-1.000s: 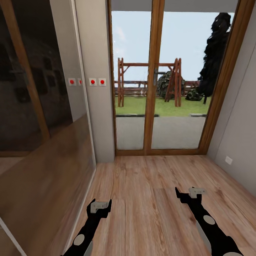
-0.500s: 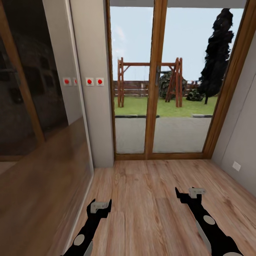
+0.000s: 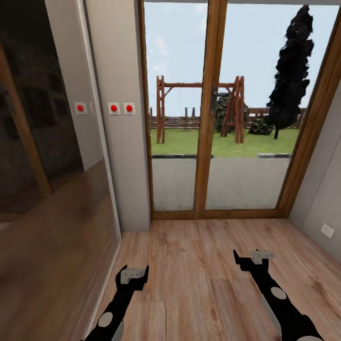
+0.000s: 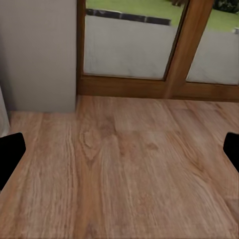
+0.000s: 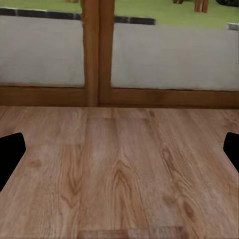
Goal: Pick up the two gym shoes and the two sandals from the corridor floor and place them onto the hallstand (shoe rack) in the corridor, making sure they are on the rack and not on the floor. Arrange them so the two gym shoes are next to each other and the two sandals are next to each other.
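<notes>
Both arms reach fwd and low over the corridor floor (image 3: pixel 189 265), held level and well apart. Left hand (image 3: pixel 134 272) is near the mirrored sliding panel (image 3: pixel 52 156); right hand (image 3: pixel 252 258) is toward the room's middle. Each hand's fingers are spread wide w/ nothing btwn them; wrist views show black fingertips (image 4: pixel 11 154) at both edges and bare planks between. Ahead: wood-framed glass door (image 3: pixel 210 109) w/ swing set (image 3: pixel 199 111) outside, red-button switches (image 3: pixel 121 108) on the wall.

Vs 1 s ago: door frame looms larger and switches sit further left, so the camera has moved closer; arms sit at the same spots in view.
</notes>
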Tool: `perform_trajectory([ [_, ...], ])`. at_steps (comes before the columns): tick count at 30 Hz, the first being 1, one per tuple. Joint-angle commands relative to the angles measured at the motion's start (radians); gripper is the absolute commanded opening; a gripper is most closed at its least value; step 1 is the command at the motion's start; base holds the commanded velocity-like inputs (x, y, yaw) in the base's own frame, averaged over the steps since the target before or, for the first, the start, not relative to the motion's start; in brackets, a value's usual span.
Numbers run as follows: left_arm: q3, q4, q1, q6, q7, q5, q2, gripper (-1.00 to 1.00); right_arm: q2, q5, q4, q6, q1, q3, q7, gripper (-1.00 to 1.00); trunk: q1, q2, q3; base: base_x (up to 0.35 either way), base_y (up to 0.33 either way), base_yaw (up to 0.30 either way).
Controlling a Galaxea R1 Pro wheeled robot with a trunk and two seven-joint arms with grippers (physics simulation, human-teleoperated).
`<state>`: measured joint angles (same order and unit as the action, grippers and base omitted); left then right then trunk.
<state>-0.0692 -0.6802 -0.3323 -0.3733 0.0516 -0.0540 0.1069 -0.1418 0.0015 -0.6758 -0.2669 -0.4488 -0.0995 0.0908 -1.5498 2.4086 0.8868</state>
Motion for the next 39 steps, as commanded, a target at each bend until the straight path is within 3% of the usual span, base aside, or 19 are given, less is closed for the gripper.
perform_trajectory([
  [1, 0.0, 0.001, -0.001, -0.003, 0.005, -0.006, 0.0, 1.0, 0.001, 0.0, 0.001, -0.003, -0.001, -0.005, 0.009, 1.0, 0.0, 0.0, 0.001, 0.316, 0.0, -0.035],
  [11, 0.0, 0.001, -0.001, -0.003, 0.005, -0.006, 0.0, 1.0, 0.001, 0.0, 0.001, -0.003, -0.001, -0.005, 0.009, 1.0, 0.0, 0.0, 0.001, 0.316, 0.0, -0.144],
  [39, -0.001, -0.001, -0.001, -0.003, 0.005, -0.006, 0.0, 1.0, 0.001, -0.001, -0.001, -0.002, -0.001, -0.005, 0.01, 1.0, 0.0, 0.0, 0.001, 0.337, 0.0, -0.27],
])
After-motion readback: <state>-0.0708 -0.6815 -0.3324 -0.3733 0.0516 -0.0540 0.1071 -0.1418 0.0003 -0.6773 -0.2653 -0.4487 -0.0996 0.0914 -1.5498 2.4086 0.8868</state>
